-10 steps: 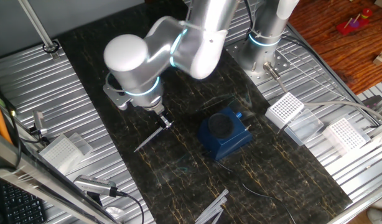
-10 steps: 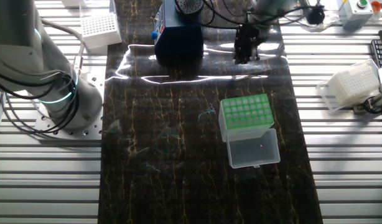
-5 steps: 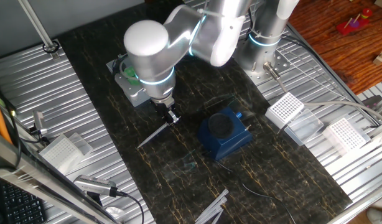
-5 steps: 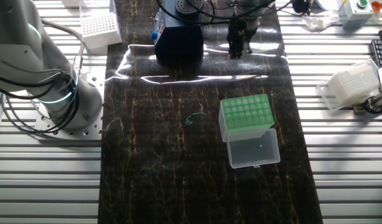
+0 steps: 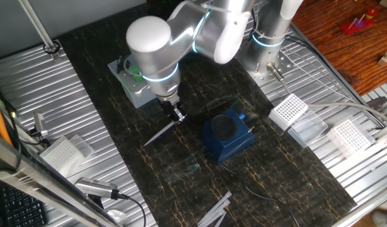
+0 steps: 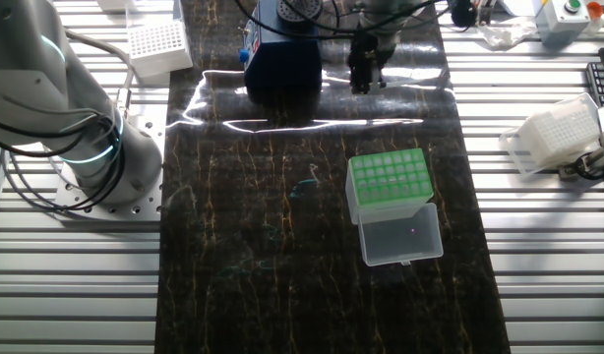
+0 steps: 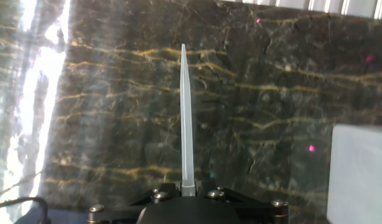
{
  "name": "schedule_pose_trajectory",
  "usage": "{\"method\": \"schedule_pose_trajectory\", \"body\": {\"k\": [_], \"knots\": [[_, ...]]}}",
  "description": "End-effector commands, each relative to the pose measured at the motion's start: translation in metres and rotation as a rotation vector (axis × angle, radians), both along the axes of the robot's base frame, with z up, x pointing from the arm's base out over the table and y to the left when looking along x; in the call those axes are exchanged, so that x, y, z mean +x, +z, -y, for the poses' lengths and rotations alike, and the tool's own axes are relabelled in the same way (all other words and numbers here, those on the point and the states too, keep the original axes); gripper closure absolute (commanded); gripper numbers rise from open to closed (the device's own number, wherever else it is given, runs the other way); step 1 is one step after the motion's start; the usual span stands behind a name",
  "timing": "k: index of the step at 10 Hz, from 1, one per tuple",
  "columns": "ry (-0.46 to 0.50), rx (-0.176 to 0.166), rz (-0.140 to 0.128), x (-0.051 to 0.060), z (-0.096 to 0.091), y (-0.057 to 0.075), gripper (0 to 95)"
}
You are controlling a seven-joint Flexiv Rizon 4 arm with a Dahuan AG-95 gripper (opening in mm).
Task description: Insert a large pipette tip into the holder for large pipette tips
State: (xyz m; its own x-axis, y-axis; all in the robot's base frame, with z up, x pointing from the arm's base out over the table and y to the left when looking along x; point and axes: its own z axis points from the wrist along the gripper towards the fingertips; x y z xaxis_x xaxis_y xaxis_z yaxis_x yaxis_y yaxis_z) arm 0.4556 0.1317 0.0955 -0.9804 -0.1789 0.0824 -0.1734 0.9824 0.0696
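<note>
My gripper (image 5: 176, 116) is shut on the wide end of the large pipette tip (image 5: 158, 133), a long translucent cone that slants down to the left over the dark mat. In the hand view the tip (image 7: 186, 118) points straight out from the gripper (image 7: 188, 186). The holder, a pale box with a green grid top (image 6: 387, 178), stands on the mat with its clear lid (image 6: 401, 236) folded open in front. In one fixed view the arm partly hides the holder (image 5: 138, 93). In the other fixed view the gripper (image 6: 361, 71) is well behind the holder.
A dark blue block with a round black top (image 5: 226, 134) stands just right of the gripper. White perforated racks (image 5: 289, 110) (image 5: 348, 135) (image 5: 61, 151) sit on the metal side areas. A second arm's base (image 6: 81, 138) stands to one side. Loose tips (image 5: 212, 211) lie near the mat's edge.
The gripper, still holding the tip, has moved across the mat toward the blue block. In one fixed view the arm now uncovers part of the green-topped holder.
</note>
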Motion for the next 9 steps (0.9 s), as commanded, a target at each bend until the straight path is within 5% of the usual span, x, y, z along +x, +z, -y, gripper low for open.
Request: {"method": "schedule_pose_trajectory", "body": {"k": [1,9], "knots": [[0.001,0.0,-0.001,0.003,-0.0013,-0.0007,95.0],[-0.032,-0.007,0.021,0.0062,-0.0002,-0.0029,95.0]]}}
